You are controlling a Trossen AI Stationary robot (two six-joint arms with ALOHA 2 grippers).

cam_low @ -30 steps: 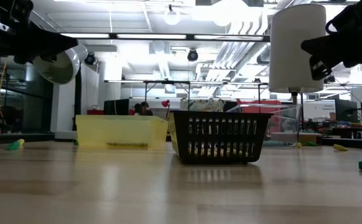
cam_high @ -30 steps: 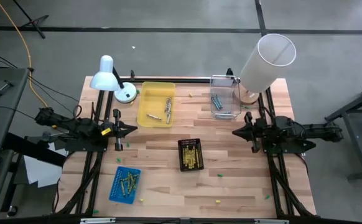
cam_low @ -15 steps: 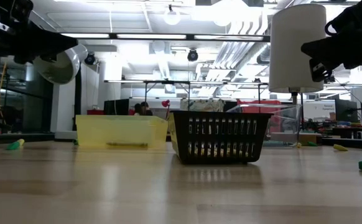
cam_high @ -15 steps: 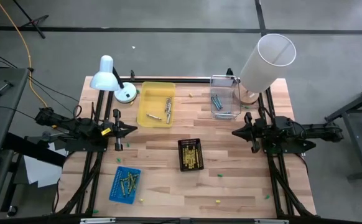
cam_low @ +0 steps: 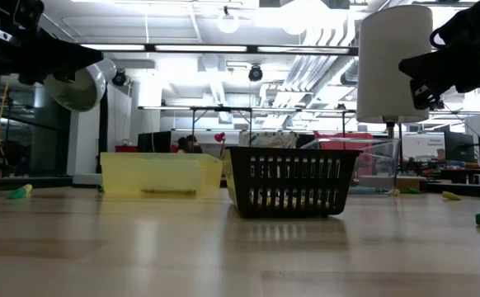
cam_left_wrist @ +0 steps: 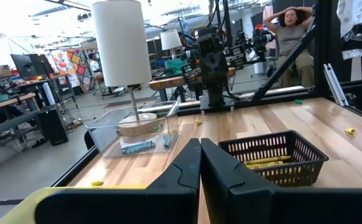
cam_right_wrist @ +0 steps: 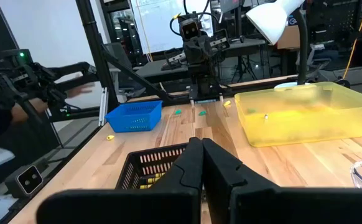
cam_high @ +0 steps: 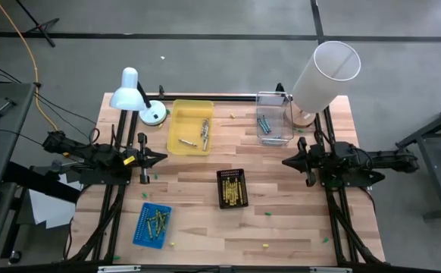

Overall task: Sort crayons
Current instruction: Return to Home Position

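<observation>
Crayons (cam_high: 234,186), thin finger-length sticks, are seen grouped by colour in four containers on the pale wooden table (cam_high: 198,182). Yellow ones lie in the black slatted plastic basket (cam_high: 220,203) at the middle. Greenish ones lie in the blue perforated basket (cam_high: 142,231) at the high view's lower left. Greyish ones lie in the yellow rectangular plastic tray (cam_high: 181,121), and bluish ones in the clear plastic bin (cam_high: 279,129) near it. Each colour is kept apart in its own container, so the sort is judged to be essentially done.

The left end effector (cam_high: 160,158) is held over the table's left side and the right end effector (cam_high: 286,161) over its right side. They are pointed toward each other, well apart from every container. This is taken for a rest pose that leaves the work area free. In both wrist views the dark fingers are pressed together with nothing between them.

A few small yellow and green bits are scattered loose on the table. Whether any is a crayon cannot be told.
</observation>
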